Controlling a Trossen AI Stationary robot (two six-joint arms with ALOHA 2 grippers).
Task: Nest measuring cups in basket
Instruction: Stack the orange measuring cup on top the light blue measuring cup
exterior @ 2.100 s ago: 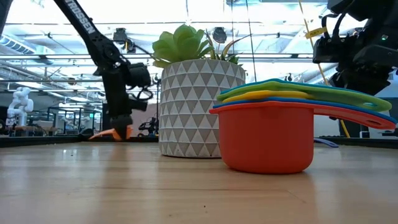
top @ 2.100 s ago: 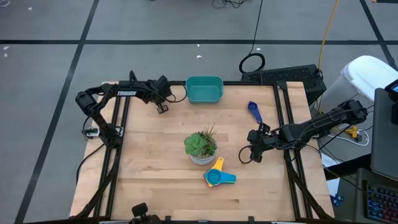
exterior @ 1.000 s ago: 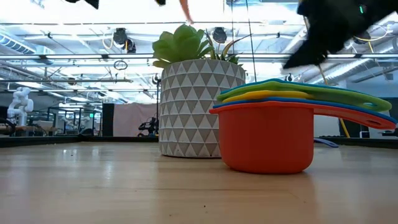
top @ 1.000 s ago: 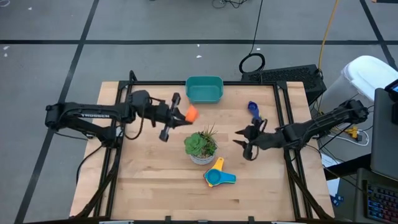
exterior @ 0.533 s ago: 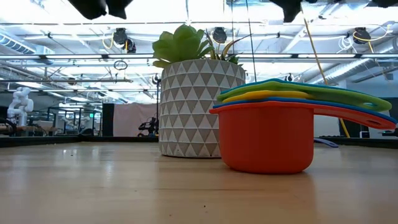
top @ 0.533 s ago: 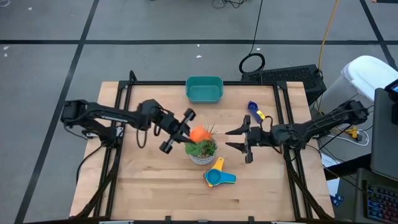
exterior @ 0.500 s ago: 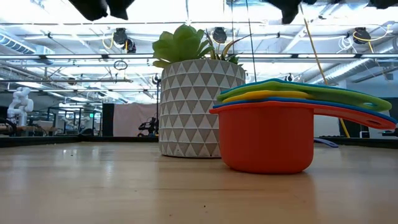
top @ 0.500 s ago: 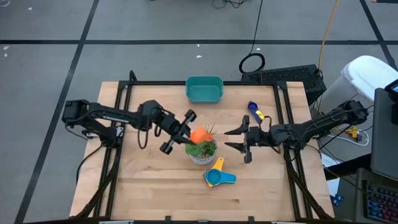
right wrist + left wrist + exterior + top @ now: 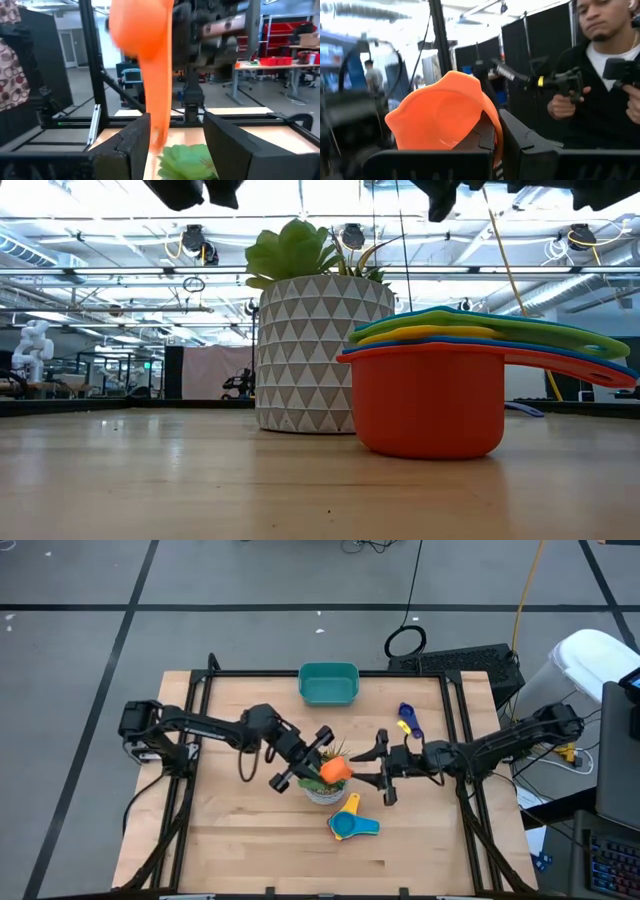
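Observation:
My left gripper is shut on an orange measuring cup and holds it in the air over the potted plant at mid-table. My right gripper is open and level, facing it from the right. Its fingers stand on either side of the cup's lower end; I cannot tell whether they touch it. A nested stack of measuring cups rests on the table in front of the plant, and a blue one lies at the far right. The teal basket stands at the far edge. My left gripper holds the orange cup by its bowl wall, one finger inside the bowl and the other outside. The fingers come about level from the table's left. The cup is lifted clear above the plant, its open side turned toward the left arm.
The plant's white patterned pot stands right beside the red bottom cup of the stack. Black rails frame the table. Beyond the table a person holds hand controls.
My left gripper has carried the orange cup from near the basket toward the table's right and near side, to above the plant, and has tipped toward level. My right gripper has risen, tipped from pointing down to level, and moved left toward the cup.

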